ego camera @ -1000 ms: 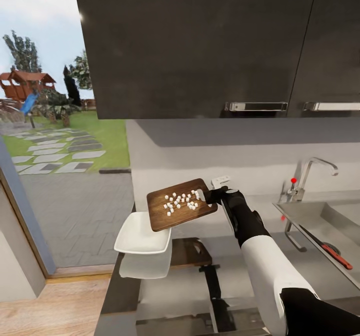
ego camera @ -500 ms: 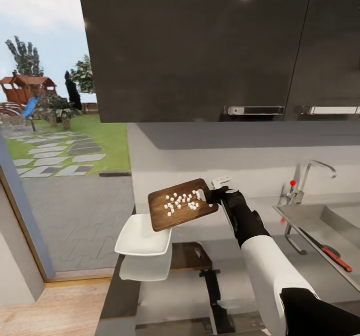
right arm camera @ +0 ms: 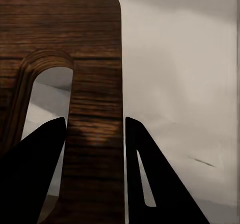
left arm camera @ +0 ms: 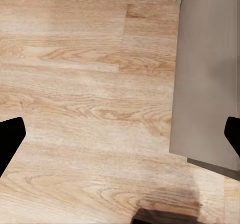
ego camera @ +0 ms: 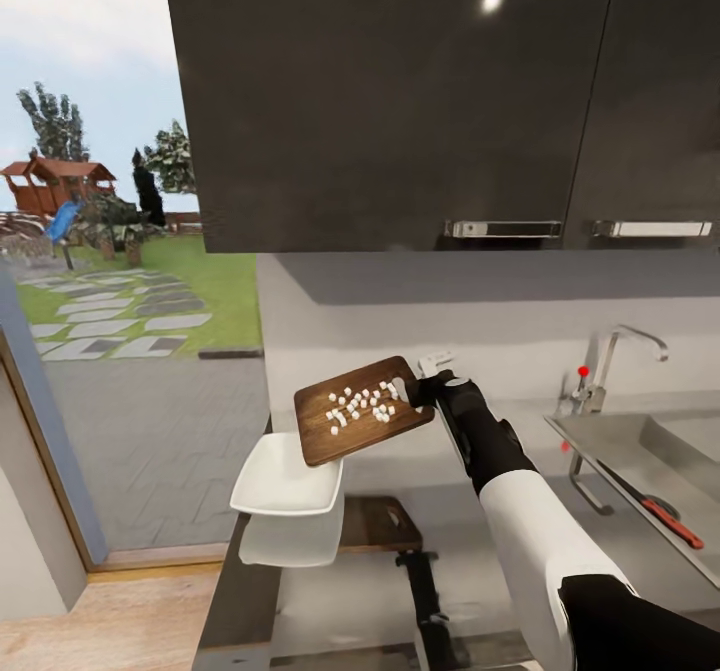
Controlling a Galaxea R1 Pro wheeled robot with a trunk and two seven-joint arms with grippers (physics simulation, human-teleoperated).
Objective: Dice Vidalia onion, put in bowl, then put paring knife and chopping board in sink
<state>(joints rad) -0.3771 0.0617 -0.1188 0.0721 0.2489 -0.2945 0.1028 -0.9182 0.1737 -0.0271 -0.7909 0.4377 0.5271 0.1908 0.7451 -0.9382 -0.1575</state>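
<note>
A dark wooden board is held in the air above the countertop by the right gripper, which is clamped on the edge by the handle slot. In the right wrist view the two dark fingers are seen closed on either face of the strip of wood between the slot and the board's edge, with no gap left. White onion dice are scattered over the board's upper face. The board is tilted, its long axis running away from the gripper and down toward the bowl; its low corner overlaps the white bowl's far rim, so the dice appear to need only a steeper tilt to slide in. The bowl rests at the countertop's left end. The knife, red-handled, already lies in the sink, well apart on the right. The left gripper is spread wide over wooden floor, empty.
</note>
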